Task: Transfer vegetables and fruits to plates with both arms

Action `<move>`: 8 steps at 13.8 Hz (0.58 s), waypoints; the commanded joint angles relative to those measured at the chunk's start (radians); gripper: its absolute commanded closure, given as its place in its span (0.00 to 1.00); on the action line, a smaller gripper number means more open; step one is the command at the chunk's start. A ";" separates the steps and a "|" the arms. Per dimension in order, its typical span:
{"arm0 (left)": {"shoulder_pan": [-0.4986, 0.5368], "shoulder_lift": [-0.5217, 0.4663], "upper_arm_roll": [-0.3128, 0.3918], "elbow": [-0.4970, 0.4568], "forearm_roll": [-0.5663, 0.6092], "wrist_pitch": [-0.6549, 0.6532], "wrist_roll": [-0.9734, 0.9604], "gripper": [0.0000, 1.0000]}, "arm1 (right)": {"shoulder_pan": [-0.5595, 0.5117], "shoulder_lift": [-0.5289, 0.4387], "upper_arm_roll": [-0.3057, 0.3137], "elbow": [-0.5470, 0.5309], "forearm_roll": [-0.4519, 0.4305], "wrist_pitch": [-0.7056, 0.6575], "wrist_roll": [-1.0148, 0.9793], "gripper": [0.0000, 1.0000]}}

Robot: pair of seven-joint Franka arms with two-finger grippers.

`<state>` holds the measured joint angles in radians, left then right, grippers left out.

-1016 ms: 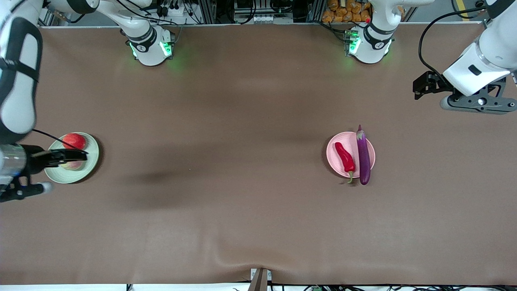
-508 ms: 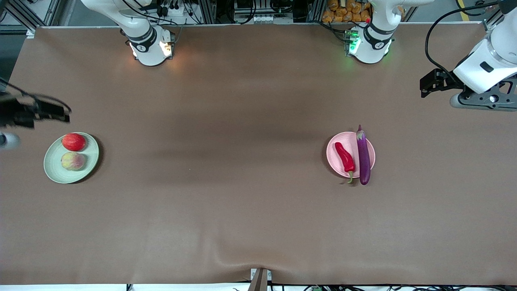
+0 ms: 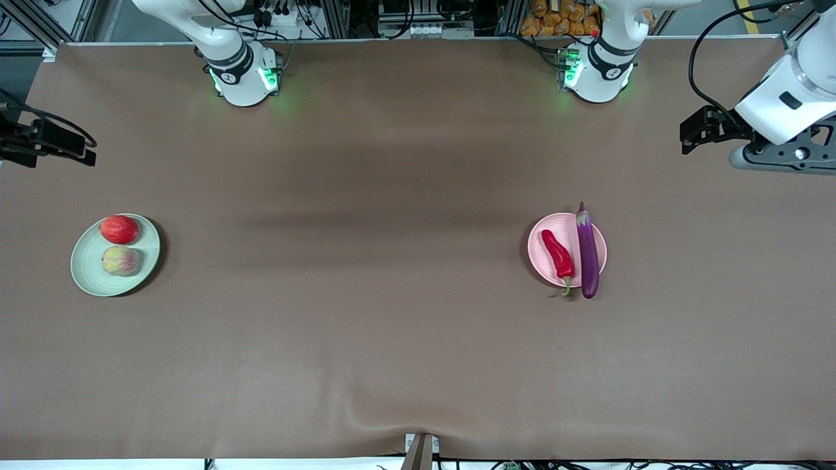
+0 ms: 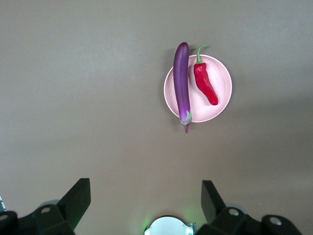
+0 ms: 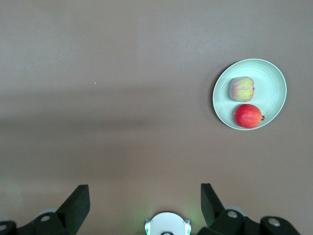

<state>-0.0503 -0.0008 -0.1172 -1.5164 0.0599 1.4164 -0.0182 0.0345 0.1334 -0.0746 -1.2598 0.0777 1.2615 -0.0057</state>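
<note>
The red-orange apple (image 3: 119, 229) and the pale yellow-green fruit (image 3: 120, 260) lie on the pale green plate (image 3: 89, 282) at the right arm's end of the table; they also show in the right wrist view, apple (image 5: 248, 116), fruit (image 5: 242, 89), plate (image 5: 271, 78). The purple eggplant (image 3: 588, 251) and red chili pepper (image 3: 558, 254) lie on the pale pink plate (image 3: 541, 234), also in the left wrist view, eggplant (image 4: 181, 78), chili (image 4: 205, 83), plate (image 4: 222, 93). My right gripper (image 3: 83, 149) (image 5: 145, 200) is open and empty, raised at the table's edge. My left gripper (image 3: 692, 134) (image 4: 145, 198) is open and empty, raised high.
The brown table cloth (image 3: 366, 294) has a small wrinkle at its front edge. The arm bases (image 3: 243, 75) (image 3: 591, 72) glow green at the back edge, and each shows below its own wrist camera (image 4: 168, 227) (image 5: 167, 225).
My right gripper has let go of the yellow-green fruit on the green plate and risen away toward the table's back edge. My left gripper has drifted slightly upward.
</note>
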 commanded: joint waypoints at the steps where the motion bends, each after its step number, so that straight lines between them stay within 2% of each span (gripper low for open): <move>1: 0.017 -0.005 -0.015 0.018 0.000 -0.019 0.006 0.00 | -0.027 -0.237 0.039 -0.352 -0.016 0.169 0.018 0.00; 3: 0.018 -0.005 -0.015 0.019 -0.003 -0.016 0.004 0.00 | -0.033 -0.250 0.058 -0.369 -0.019 0.168 0.016 0.00; 6: 0.017 -0.007 -0.016 0.018 -0.017 -0.013 0.006 0.00 | -0.036 -0.253 0.053 -0.365 -0.022 0.167 0.015 0.00; 8: 0.018 -0.005 -0.016 0.019 -0.025 -0.004 0.006 0.00 | -0.044 -0.224 0.052 -0.304 -0.024 0.164 0.001 0.00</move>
<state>-0.0499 -0.0008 -0.1194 -1.5096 0.0525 1.4168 -0.0182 0.0168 -0.0908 -0.0391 -1.5874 0.0680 1.4180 -0.0028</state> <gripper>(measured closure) 0.000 0.000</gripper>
